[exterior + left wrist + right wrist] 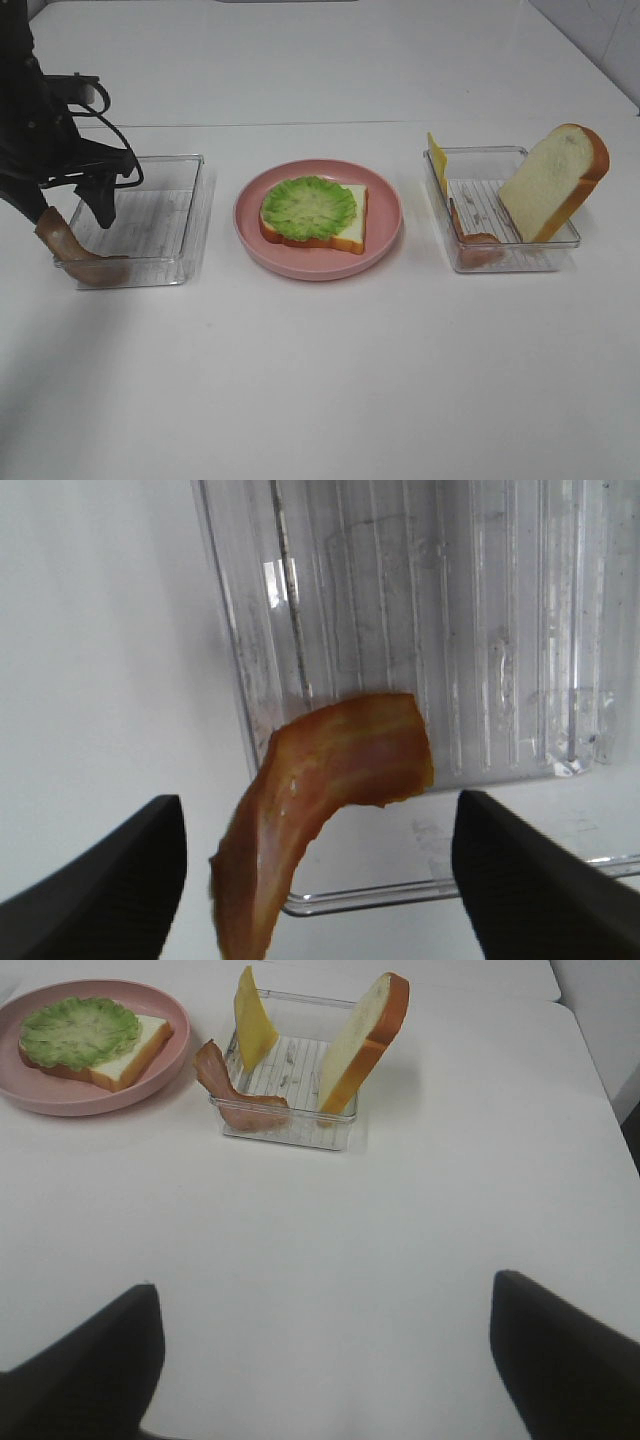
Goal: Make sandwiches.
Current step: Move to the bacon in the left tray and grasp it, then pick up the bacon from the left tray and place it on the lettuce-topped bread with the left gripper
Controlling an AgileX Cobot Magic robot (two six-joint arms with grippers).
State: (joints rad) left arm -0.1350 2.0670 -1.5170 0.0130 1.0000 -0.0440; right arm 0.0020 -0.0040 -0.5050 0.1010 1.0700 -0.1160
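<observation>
No legible text, no labels or brands, no numbers or signs anywhere in view

You have pink plate (388, 222) mid white table (320, 390). Clear tray (150, 215) at plate's 9 o'clock, second clear tray (482, 198) at its 3 o'clock. Both have ribbed floors, near plate, not touching.
</observation>
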